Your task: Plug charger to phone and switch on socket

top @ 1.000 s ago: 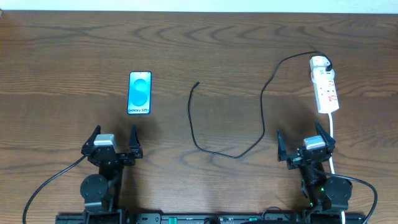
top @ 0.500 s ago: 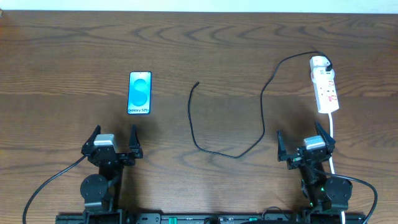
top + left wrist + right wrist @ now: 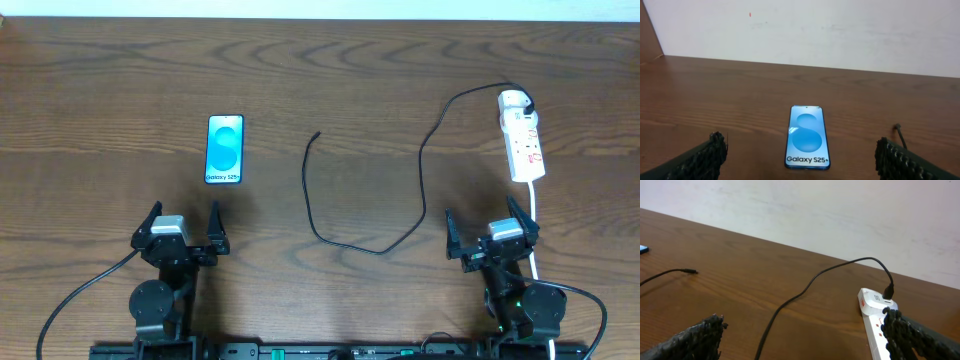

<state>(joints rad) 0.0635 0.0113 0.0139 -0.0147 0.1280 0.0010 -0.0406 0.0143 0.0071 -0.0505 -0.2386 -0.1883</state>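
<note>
The phone [image 3: 225, 149] lies flat on the wooden table at the left, its blue screen up, and shows straight ahead in the left wrist view [image 3: 807, 136]. The charger [image 3: 372, 180] is a thin black cable looping across the middle, its free plug tip [image 3: 316, 134] pointing up-table and its other end in a white adapter [image 3: 514, 101] on the socket [image 3: 524, 140], a white power strip at the right. My left gripper [image 3: 183, 227] stands open just below the phone, holding nothing. My right gripper [image 3: 491, 231] stands open below the socket [image 3: 877, 325], also holding nothing.
The strip's white cord [image 3: 535, 225] runs down past my right gripper toward the front edge. A pale wall [image 3: 805, 30] rises behind the table's far edge. Bare wood lies between the phone and the cable loop.
</note>
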